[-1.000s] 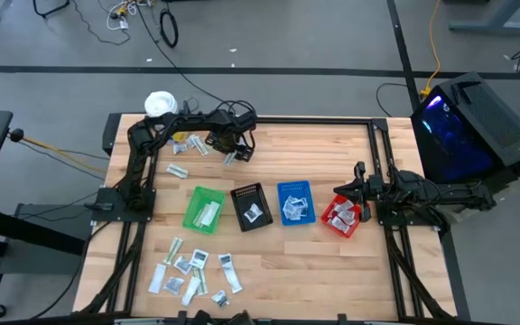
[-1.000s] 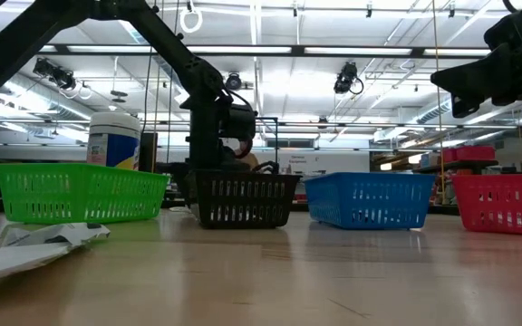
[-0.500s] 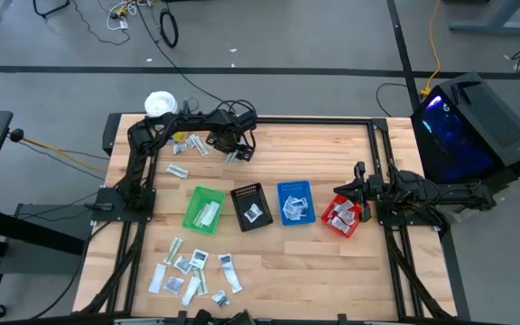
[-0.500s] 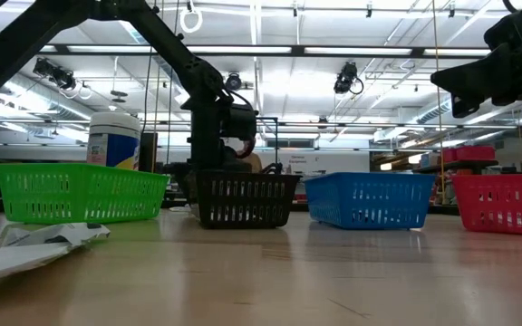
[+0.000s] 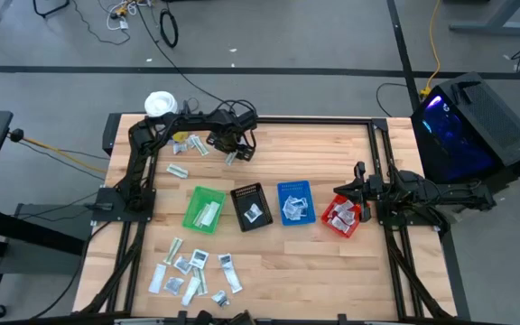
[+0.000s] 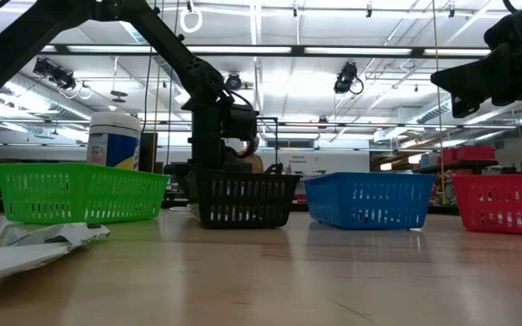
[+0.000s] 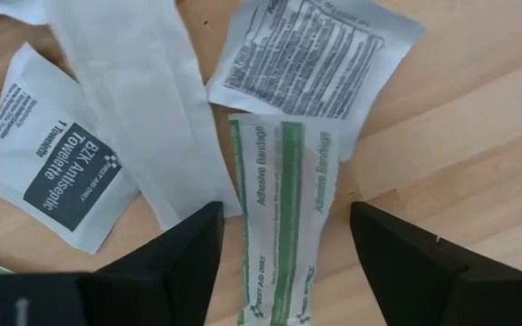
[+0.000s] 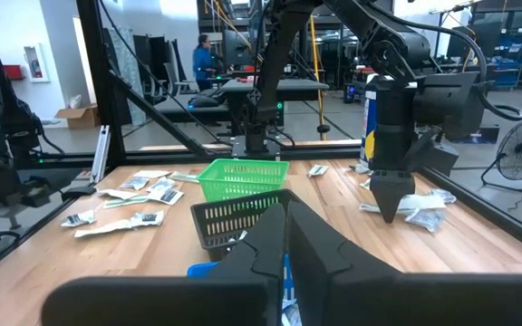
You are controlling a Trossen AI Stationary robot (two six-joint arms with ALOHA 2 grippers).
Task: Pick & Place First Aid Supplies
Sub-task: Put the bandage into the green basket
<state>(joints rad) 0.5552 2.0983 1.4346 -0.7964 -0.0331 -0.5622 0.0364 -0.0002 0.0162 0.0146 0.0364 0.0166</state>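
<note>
My left gripper (image 5: 232, 153) points down over a small heap of first aid supplies (image 5: 190, 146) on the far left of the table. In the left wrist view it (image 7: 284, 267) is open, its fingers standing on either side of a green-striped adhesive bandage strip (image 7: 284, 199) that lies flat on the wood. A plain white strip (image 7: 139, 100), a towelette sachet (image 7: 57, 172) and a printed white sachet (image 7: 315, 54) lie around it. My right gripper (image 8: 285, 244) is shut, holds nothing, and waits level at the table's right edge (image 5: 359, 173).
Green (image 5: 204, 208), black (image 5: 251, 205), blue (image 5: 295, 201) and red (image 5: 342, 217) bins stand in a row across the middle, each with some sachets in it. More supplies (image 5: 192, 271) lie near the front left. A white tub (image 5: 160, 104) stands at the far left corner.
</note>
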